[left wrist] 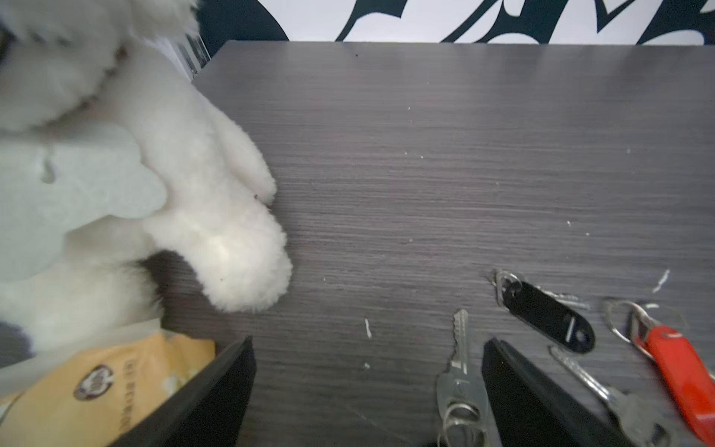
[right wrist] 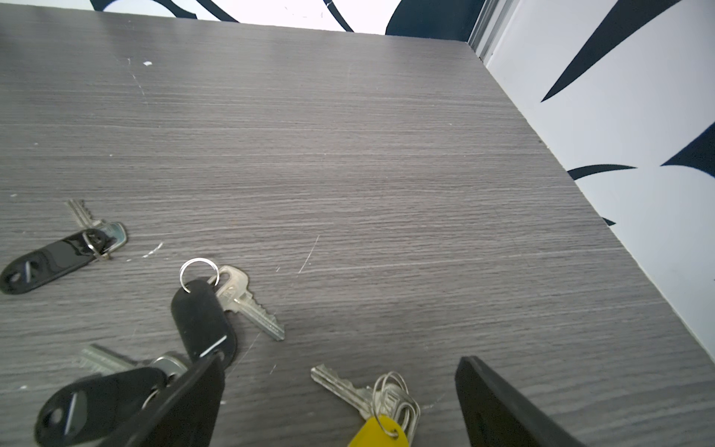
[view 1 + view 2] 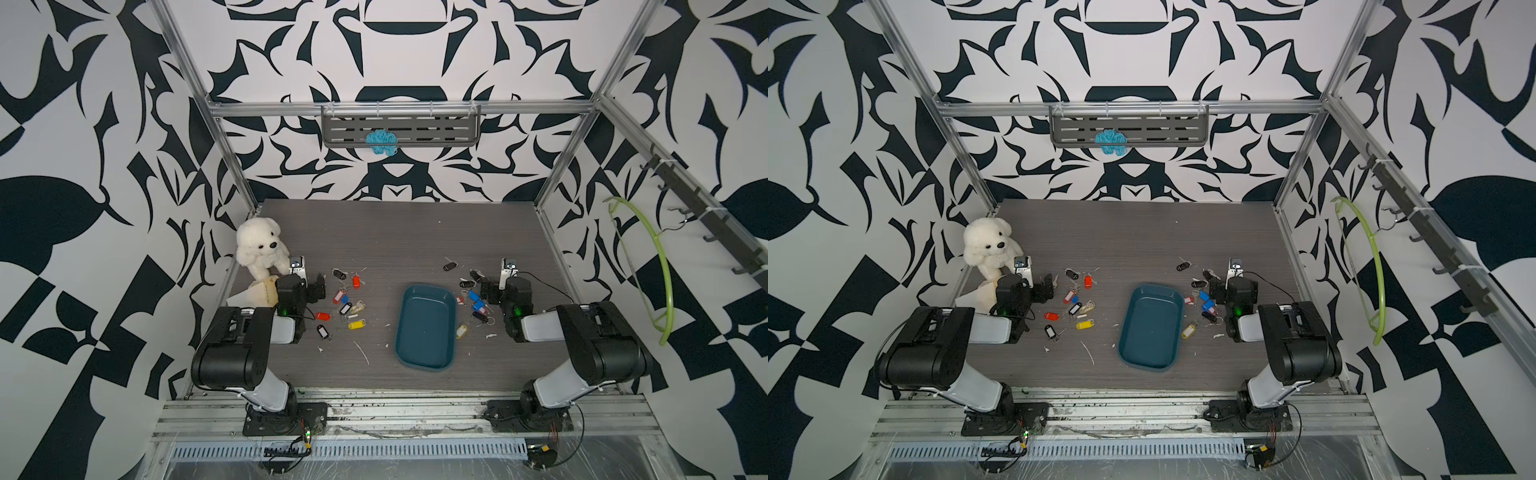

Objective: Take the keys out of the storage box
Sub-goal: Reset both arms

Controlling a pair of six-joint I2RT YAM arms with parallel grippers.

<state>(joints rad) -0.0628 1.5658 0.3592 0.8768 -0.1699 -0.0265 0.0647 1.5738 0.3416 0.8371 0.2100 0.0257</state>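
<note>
Both claws are standing wide open and gripping nothing. The storage box [image 3: 424,332] is sitting on the tabletop [image 3: 395,237] near its front middle, between the two arms, with its teal floor showing bare. The keys [image 3: 357,324] are lying scattered on the tabletop in two clusters, one on each side of the box. In both top views they're all outside it.

Your left claw [image 1: 369,348] is hanging low just beside the plush bear [image 3: 259,247] and a tan paper packet [image 1: 96,391]. A bare silver key [image 1: 460,371] is lying between its fingers. A black-tagged key [image 1: 549,321] and a red-tagged key [image 1: 681,371] are lying just outside them.

Your right claw [image 2: 340,363] is hanging low over the other cluster. A yellow-tagged key bunch [image 2: 377,431] is lying between its fingers.
</note>
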